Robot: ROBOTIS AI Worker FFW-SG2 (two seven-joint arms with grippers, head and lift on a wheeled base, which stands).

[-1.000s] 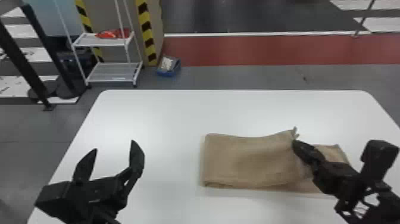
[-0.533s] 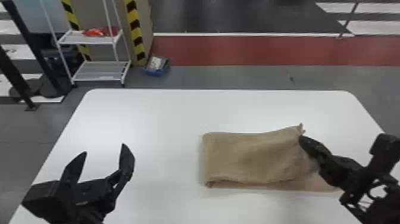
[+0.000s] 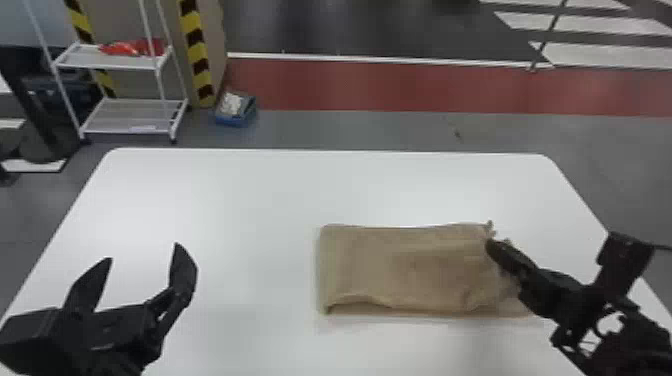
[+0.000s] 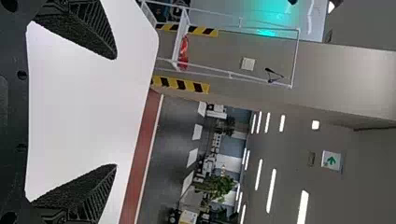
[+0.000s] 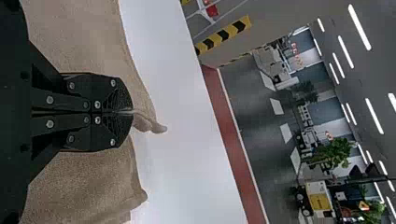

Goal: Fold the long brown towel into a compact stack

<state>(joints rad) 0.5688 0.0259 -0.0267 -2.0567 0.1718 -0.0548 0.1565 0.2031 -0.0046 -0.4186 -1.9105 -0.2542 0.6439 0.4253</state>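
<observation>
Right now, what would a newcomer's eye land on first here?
Most likely the brown towel, lying folded right of centre on the white table, with the right end effector shut on the cloth near its right end. Next, the left end effector, spread open at the table's left side. Beyond the table, a broad red strip crosses the grey floor.

The brown towel (image 3: 400, 265) — folded over in layers — lies right of centre, lower half of the head view, its right end rumpled.
</observation>
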